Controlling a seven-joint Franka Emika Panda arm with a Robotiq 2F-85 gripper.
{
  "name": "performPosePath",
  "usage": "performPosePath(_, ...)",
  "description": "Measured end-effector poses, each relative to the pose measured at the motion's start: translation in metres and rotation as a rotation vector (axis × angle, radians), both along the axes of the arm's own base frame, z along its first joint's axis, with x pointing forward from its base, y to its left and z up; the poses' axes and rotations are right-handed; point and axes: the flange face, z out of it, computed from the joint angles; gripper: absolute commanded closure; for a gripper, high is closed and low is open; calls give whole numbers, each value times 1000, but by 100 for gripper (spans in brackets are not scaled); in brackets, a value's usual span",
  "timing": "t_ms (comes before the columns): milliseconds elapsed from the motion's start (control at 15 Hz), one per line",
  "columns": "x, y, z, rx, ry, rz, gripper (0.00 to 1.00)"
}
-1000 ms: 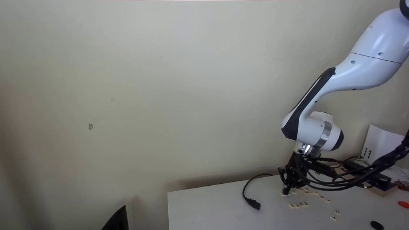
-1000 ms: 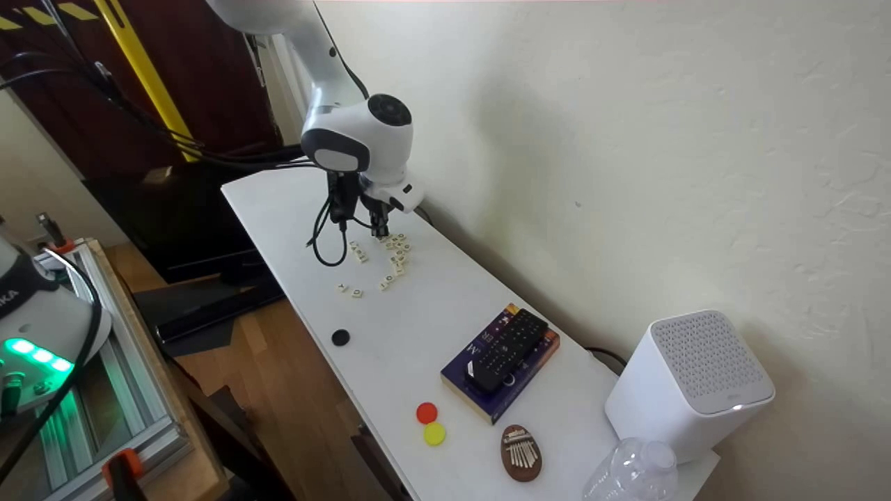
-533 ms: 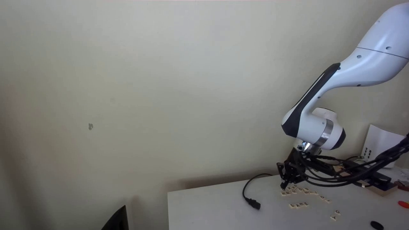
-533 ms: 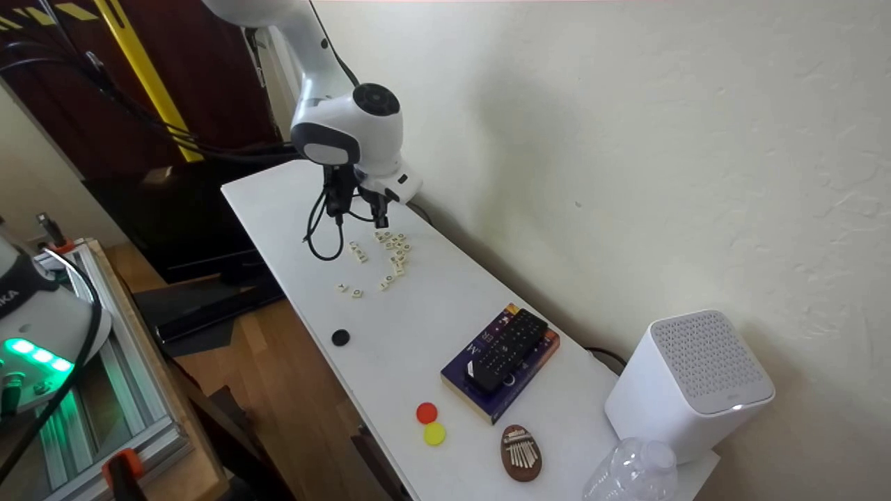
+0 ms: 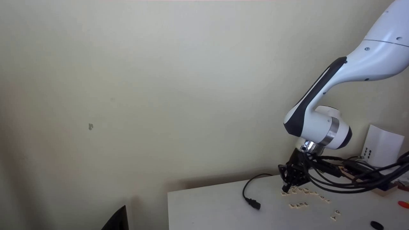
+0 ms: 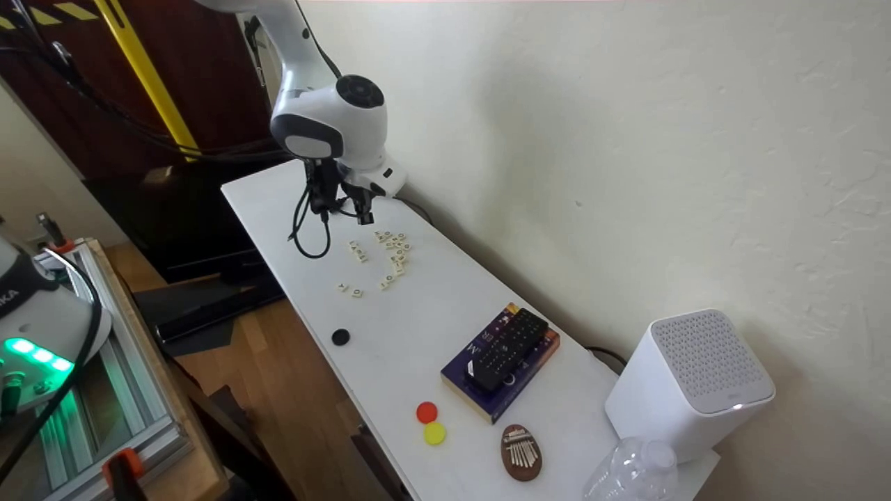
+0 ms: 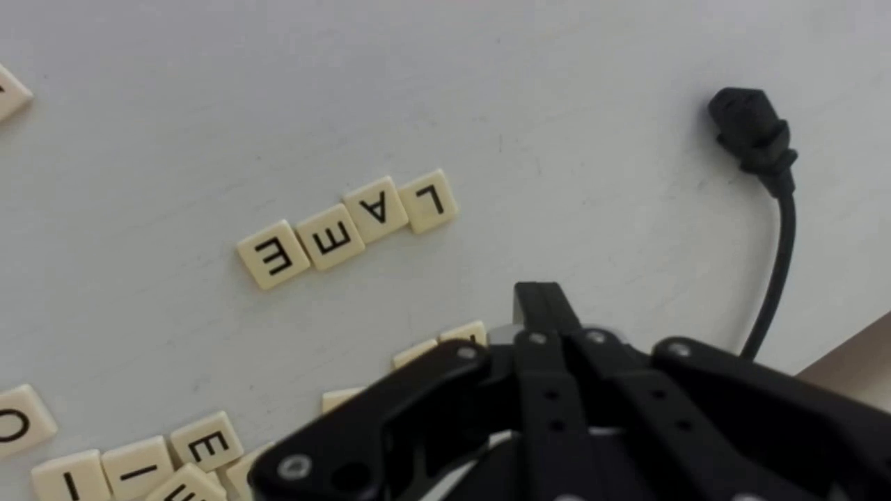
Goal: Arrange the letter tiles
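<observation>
Here, a closed pincer [image 7: 546, 299] above the white table [image 6: 397, 348], near the L-A-M-E letter tiles [image 7: 344, 229].

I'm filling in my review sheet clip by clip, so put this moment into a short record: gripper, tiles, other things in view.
Gripper: looks shut, holding nothing visible
Tile row: four close-set tiles: L, A, a three-pronged letter, E
Tile cluster: more letter tiles, partly hidden by the gripper in the wrist view
Set apart: O tile and Y tile
Discs: black disc alone; red disc and yellow disc side by side
Book: remote-like black handset on top
Power cord: lying on the white table
</observation>
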Motion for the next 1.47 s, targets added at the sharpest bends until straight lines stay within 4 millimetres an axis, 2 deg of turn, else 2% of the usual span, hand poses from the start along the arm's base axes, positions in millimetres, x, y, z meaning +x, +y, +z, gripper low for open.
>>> performPosePath(533,-22,0,16,-30,9,60,100)
performPosePath(600,-24,-1,18,-33,8,66,74)
performPosePath(667,-27,-2,20,-36,7,72,72)
performPosePath(800,-30,-4,24,-43,5,81,61)
performPosePath(1333,-42,-13,37,-69,-7,113,4)
performPosePath(1467,-44,-16,40,-80,-8,129,0)
